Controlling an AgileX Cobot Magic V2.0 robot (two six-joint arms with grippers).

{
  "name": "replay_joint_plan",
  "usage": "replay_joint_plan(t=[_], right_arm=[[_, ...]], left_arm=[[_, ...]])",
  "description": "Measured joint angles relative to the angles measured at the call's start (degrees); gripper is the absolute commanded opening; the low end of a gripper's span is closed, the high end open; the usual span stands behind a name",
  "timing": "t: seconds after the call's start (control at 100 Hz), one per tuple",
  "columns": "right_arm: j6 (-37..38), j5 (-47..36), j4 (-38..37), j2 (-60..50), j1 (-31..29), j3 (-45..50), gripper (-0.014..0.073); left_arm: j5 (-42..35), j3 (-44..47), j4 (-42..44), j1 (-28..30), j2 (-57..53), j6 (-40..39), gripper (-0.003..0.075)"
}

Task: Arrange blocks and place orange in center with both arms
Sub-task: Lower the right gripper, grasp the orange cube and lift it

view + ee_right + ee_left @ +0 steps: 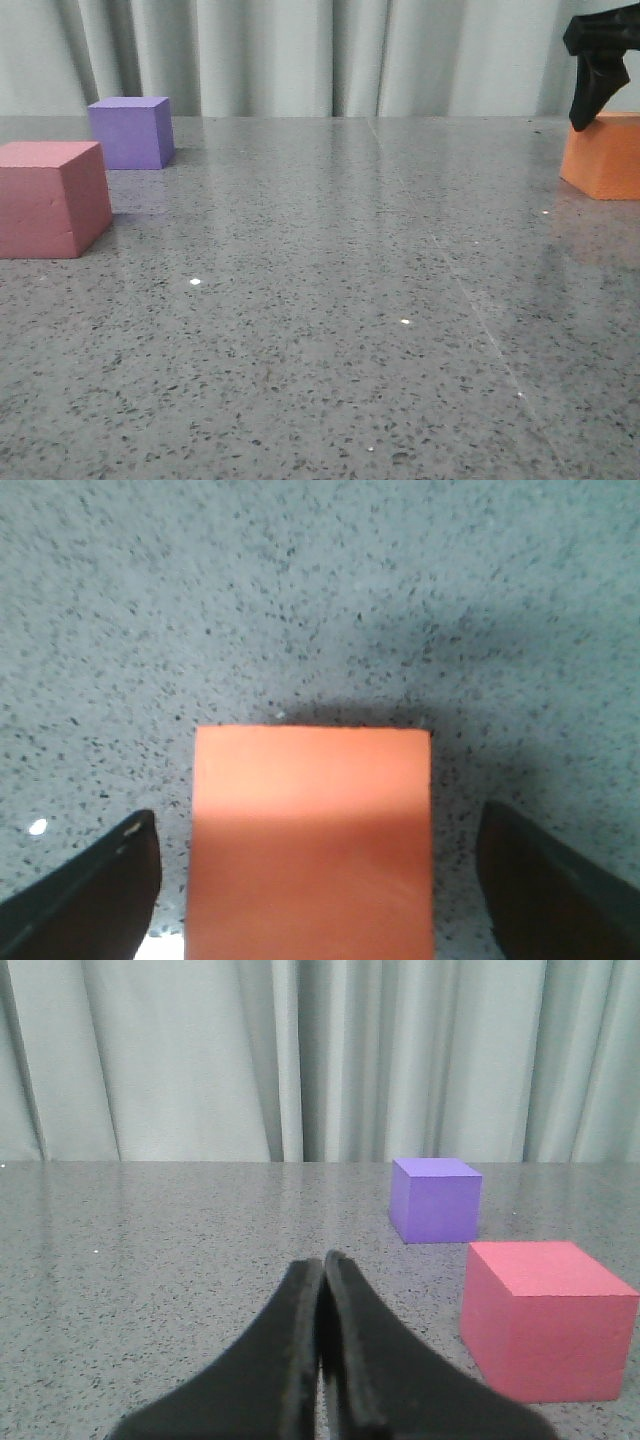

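Observation:
The orange cube point(603, 155) rests on the table at the far right, cut by the frame edge. My right gripper point(592, 112) hangs directly over it. In the right wrist view the orange cube point(312, 840) lies between the two spread fingers point(95, 890), which stand apart from its sides: the gripper point(316, 880) is open. The pink-red cube point(52, 198) sits at the left edge and the purple cube point(130, 131) just behind it. My left gripper point(322, 1265) is shut on nothing, low over the table, with the pink-red cube point(545, 1318) and purple cube point(436, 1199) ahead to one side.
Everything rests on a grey speckled stone tabletop point(320, 330). A pale pleated curtain point(300, 55) closes off the far edge. The left arm is out of the front view.

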Motion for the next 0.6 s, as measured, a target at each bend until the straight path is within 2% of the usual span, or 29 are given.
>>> replay_joint_plan(t=[0.16,0.23,0.36,0.42,0.6], right_arm=[[-0.07,0.0,0.0,2.61,0.0,0.0,0.0605],[-0.07,-0.04,0.0,3.11,0.0,0.0,0.0512],[-0.07,-0.04,0.0,3.21,0.0,0.0,0.026],[-0.07,-0.13,0.0,3.21,0.0,0.0,0.0205],[-0.07,-0.91,1.72,3.21,0.0,-0.36,0.0162]], left_arm=[[0.0,0.0,0.0,0.0,0.0,0.0,-0.0019],[0.0,0.0,0.0,0.0,0.0,0.0,-0.0019],[0.0,0.0,0.0,0.0,0.0,0.0,-0.0019],[0.0,0.0,0.0,0.0,0.0,0.0,-0.0019],[0.0,0.0,0.0,0.0,0.0,0.0,-0.0019]])
